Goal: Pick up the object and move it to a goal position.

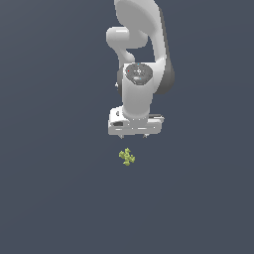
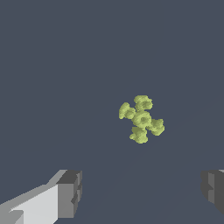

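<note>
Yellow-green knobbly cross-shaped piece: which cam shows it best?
Wrist view. There the yellow-green knobbly cross-shaped piece is large and unobstructed, all four lobes distinct, with the open white gripper apart from it. The exterior view shows it only as a tiny speck below the gripper.

a flat, plain dark slate-blue floor [image 1: 54, 198] fills both views, with no markings or edges showing. one thing lies on it: a tiny yellow-green knobbly piece [image 1: 127, 157], cross-shaped with four short lobes. in the wrist view the piece [image 2: 141, 119] sits alone on the bare surface.
</note>
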You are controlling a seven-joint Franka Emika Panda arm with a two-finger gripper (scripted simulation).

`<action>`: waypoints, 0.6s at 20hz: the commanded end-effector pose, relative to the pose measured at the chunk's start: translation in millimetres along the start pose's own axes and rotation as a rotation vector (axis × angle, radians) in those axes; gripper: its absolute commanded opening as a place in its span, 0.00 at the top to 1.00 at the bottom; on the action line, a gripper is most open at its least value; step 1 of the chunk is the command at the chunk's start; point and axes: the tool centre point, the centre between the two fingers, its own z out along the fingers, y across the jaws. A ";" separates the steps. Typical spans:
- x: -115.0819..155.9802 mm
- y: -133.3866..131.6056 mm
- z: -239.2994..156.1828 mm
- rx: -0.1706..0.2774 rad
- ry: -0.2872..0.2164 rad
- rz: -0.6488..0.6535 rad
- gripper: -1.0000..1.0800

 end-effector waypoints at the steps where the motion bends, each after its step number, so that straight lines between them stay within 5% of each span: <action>1: 1.0 0.8 2.1 0.000 0.000 -0.015 0.04; 12: 13.6 11.0 24.1 -0.003 0.009 -0.185 0.04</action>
